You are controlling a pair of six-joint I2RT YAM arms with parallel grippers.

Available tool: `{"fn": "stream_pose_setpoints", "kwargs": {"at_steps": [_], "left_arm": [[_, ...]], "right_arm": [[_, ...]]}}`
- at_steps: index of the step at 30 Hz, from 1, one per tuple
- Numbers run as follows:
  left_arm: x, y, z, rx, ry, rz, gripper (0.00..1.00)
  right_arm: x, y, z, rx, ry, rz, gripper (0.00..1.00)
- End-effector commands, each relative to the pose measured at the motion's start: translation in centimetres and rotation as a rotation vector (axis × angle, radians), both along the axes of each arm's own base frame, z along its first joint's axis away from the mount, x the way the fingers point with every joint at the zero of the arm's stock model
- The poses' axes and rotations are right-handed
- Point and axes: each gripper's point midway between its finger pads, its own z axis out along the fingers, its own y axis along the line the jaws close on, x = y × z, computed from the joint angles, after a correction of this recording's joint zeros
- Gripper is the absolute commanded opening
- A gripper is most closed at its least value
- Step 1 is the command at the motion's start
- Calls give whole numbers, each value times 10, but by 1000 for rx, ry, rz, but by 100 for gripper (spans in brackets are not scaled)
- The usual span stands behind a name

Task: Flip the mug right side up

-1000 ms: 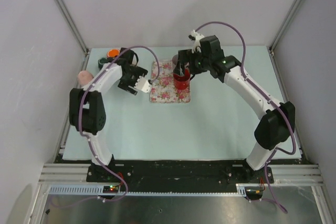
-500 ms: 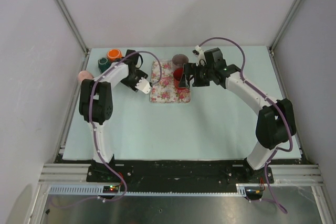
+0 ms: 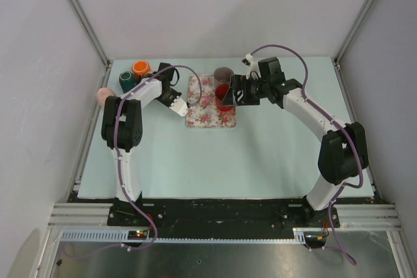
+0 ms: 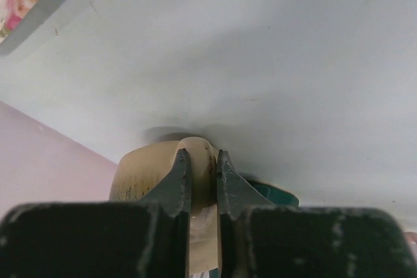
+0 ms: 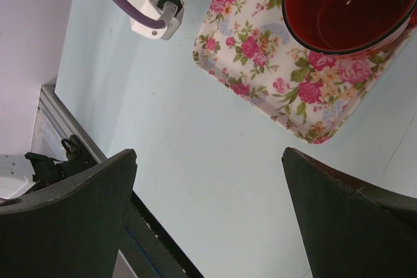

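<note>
Your right arm stretches toward the flowery tray, its right gripper spread wide. Just ahead, the red mug stands mouth up.

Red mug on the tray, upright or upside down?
Upright. Right wrist view looks into the open mouth of the red mug, standing on the floral tray.

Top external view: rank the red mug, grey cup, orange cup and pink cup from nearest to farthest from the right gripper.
1. red mug, on the floral tray, right at the right gripper.
2. grey cup, just behind the mug.
3. orange cup, back left corner.
4. pink cup, farthest left.
</note>
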Motion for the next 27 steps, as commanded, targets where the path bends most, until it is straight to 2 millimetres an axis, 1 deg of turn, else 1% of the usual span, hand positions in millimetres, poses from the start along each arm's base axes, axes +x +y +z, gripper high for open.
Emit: {"fn": "stream_pose_setpoints", "kwargs": {"at_steps": [1, 3, 6, 8, 9, 13, 18, 22, 27], "left_arm": [[15, -13, 9, 88, -38, -277, 1], [16, -16, 15, 65, -56, -276, 0], [17, -31, 31, -26, -89, -267, 0], [18, -42, 47, -113, -119, -235, 0], [18, -48, 59, -159, -137, -217, 0], [16, -67, 95, -369, -164, -92, 0], [9, -76, 120, -550, -147, 80, 0], [8, -86, 146, -716, -124, 230, 0], [4, -95, 173, -886, -83, 397, 0]], "right_arm": [[-3, -1, 27, 44, -60, 13, 99], [-3, -3, 29, 43, -64, 8, 99], [-2, -6, 32, 45, -72, 2, 99], [-2, -9, 35, 43, -80, -8, 99], [-1, -11, 37, 37, -85, -18, 100], [1, -20, 41, 14, -106, -47, 99], [0, -26, 44, 5, -122, -59, 99], [-1, -29, 44, -6, -128, -65, 100], [-4, -31, 43, -7, -128, -69, 99]]}}
